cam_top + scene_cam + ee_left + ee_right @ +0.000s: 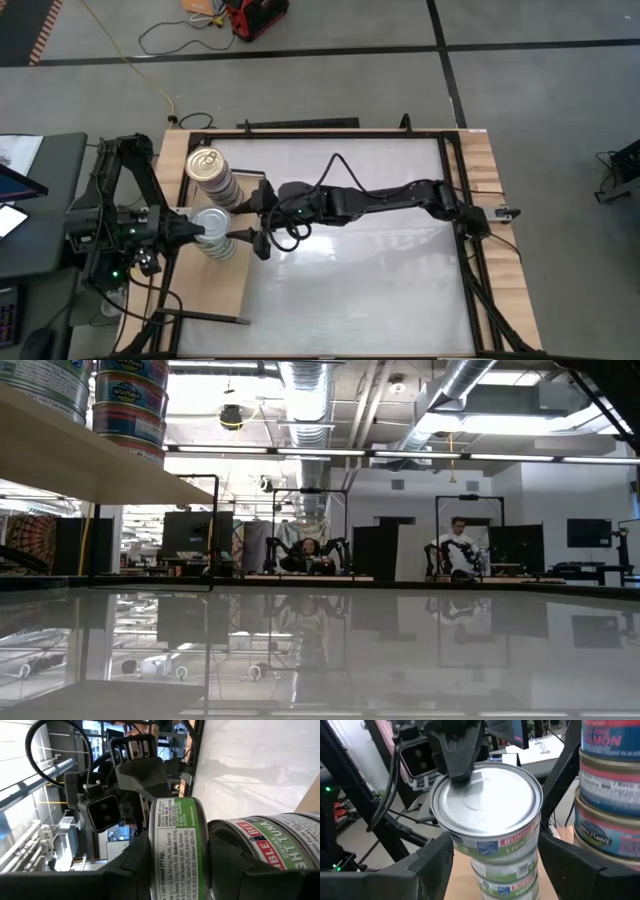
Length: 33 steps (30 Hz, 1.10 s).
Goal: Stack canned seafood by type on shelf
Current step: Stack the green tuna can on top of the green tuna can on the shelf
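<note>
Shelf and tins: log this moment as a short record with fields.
shelf: wooden board at the table's left edge
silver-top stack: green-label tuna tins, on the shelf
gold-top stack: salmon tins, beside the silver-top stack
left pincer: closed, gripping the top tin of the silver-top stack
right pincer: open, fingers either side of that top tin
loose tins: none seen on the table

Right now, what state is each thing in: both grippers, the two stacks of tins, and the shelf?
Left gripper: closed, gripping the silver stack's top tin.
Right gripper: open, fingers on either side of that top tin, apparently not clamped.
Silver-top stack: upright, top tin sitting slightly off-centre.
Gold-top stack: upright, untouched, beside the silver one.
Shelf: carrying both stacks.
</note>
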{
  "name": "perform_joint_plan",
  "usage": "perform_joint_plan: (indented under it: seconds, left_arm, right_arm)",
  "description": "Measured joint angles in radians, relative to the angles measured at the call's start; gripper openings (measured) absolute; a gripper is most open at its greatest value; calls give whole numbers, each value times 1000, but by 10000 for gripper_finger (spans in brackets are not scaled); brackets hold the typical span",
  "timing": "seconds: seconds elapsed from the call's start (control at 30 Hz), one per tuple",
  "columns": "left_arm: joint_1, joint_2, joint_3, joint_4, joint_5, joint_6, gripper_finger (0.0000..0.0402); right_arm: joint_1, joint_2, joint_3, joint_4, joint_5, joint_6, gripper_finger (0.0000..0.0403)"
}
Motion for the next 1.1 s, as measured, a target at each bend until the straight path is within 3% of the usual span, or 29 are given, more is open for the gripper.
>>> perform_joint_plan:
  seconds: [0.33,1.1]
  left_arm:
    - [0,0,0,4,-7,7,161]
    - [0,0,0,27,-15,4,161]
  right_arm:
    - [0,0,0,10,0,2,311]
    - [4,43,27,51,-22,3,311]
